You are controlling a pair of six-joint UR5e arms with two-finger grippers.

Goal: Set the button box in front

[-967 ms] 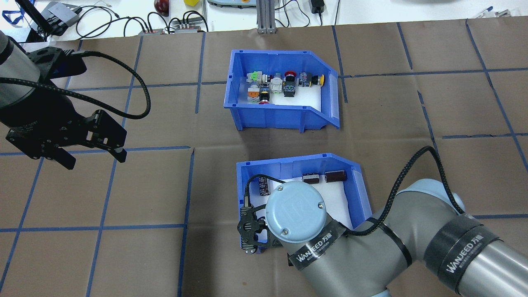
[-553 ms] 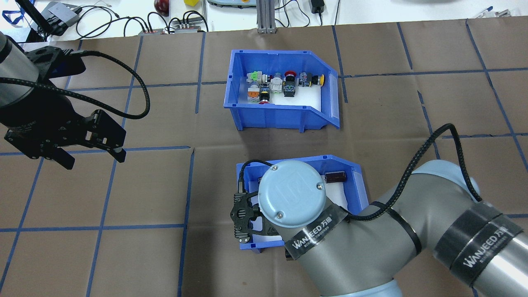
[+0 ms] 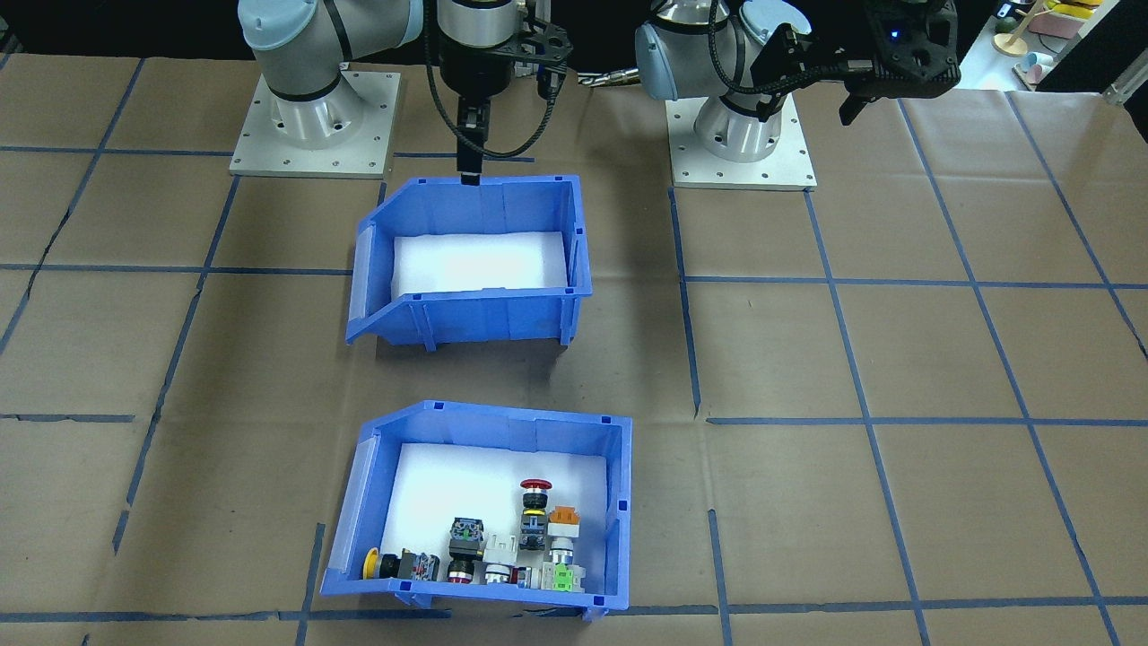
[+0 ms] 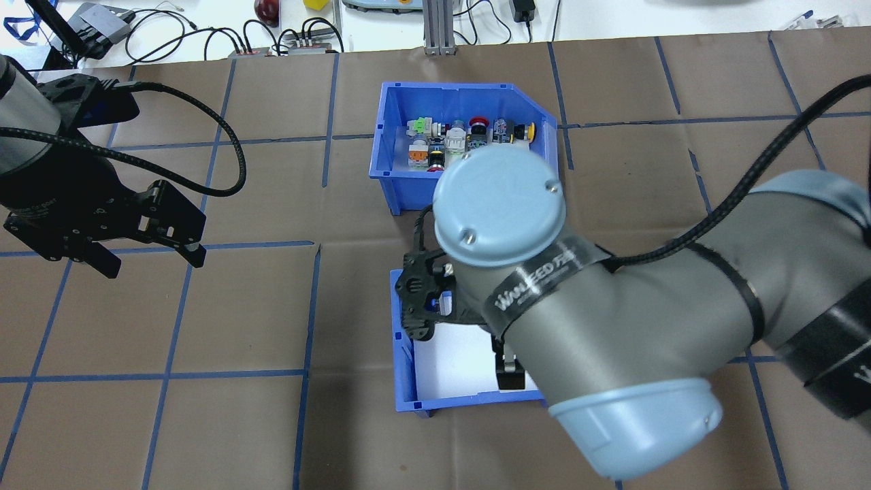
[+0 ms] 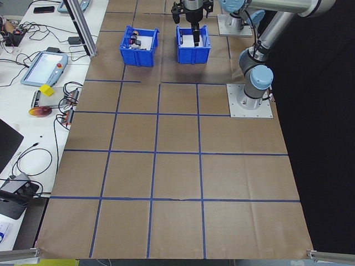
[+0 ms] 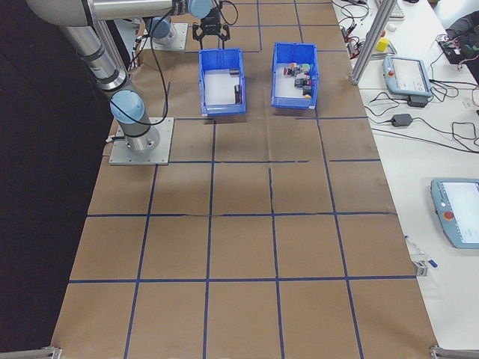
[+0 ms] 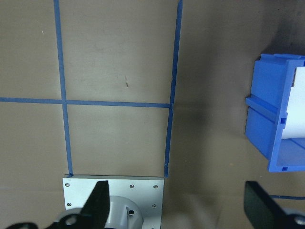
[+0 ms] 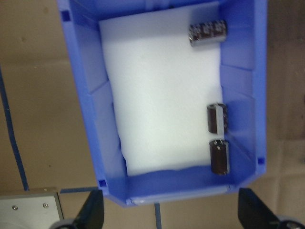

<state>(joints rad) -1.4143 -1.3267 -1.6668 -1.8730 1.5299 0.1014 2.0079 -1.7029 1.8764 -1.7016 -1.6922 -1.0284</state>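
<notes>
Beyond right gripper (image 4: 463, 340), button box (image 4: 463, 146)

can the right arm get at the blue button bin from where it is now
Probably yes. The right gripper hangs open above the other blue plastic bin with dark cylinders, and the blue plastic button bin sits just beyond it with nothing between or over it.

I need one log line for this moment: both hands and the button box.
right hand: open, over dark-cylinder bin | left hand: open, over table, apart from bins | button box: untouched, far side from robot
</notes>
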